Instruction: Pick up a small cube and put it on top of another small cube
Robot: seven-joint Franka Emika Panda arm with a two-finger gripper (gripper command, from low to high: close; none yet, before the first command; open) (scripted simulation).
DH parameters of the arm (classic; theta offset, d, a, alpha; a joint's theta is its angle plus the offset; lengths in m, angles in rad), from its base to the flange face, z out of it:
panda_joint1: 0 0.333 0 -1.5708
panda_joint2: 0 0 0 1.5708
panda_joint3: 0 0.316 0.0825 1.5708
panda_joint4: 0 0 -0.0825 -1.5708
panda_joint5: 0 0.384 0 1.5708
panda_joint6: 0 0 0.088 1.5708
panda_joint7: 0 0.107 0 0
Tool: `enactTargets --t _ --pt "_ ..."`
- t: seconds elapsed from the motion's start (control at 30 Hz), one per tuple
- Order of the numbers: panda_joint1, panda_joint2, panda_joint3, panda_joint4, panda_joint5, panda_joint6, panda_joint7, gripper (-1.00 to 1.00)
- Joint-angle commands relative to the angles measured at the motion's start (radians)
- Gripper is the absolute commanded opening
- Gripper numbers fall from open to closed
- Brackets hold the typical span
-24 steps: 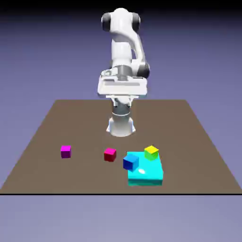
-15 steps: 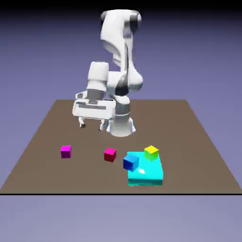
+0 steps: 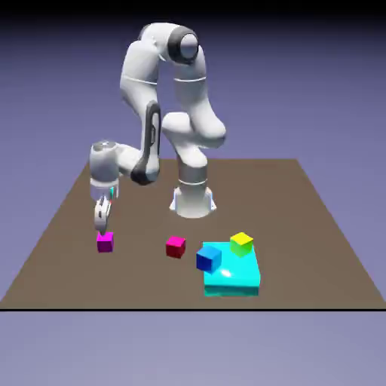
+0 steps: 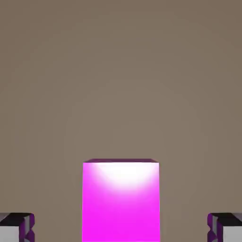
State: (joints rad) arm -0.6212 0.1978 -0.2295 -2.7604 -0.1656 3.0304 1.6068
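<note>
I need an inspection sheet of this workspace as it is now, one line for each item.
Surface: brown table, flat, bare apart from the blocks.
Job's things: magenta cube and pink cube, apart, both on the table.
Clutter: blue cube and yellow-green cube on a cyan slab.
Tool: tool open, just above the magenta cube, its fingertips clear of both sides.
Cables: nothing seen.
Surroundings: plain blue-violet backdrop.

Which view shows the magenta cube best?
The hand view: the magenta cube fills the lower middle, centred between the open tool's fingertips. The exterior view shows it small, just below the tool.
</note>
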Motion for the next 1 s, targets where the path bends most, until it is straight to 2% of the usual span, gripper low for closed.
enactTargets --t 0.0,0.13,0.17,0.5,0.97 --pt "-0.01 0.036 0.011 0.009 0.008 0.028 -0.005 0.0" --pt "-0.044 0.164 0.05 0.039 0.038 0.125 -0.021 0.0" --pt "-0.044 0.164 0.05 0.039 0.038 0.125 -0.021 -1.0" --pt "0.029 -0.109 -0.033 -0.026 -0.025 -0.083 0.014 -1.0" --pt "0.531 -0.337 0.415 0.183 0.172 -0.493 -0.595 -1.0"
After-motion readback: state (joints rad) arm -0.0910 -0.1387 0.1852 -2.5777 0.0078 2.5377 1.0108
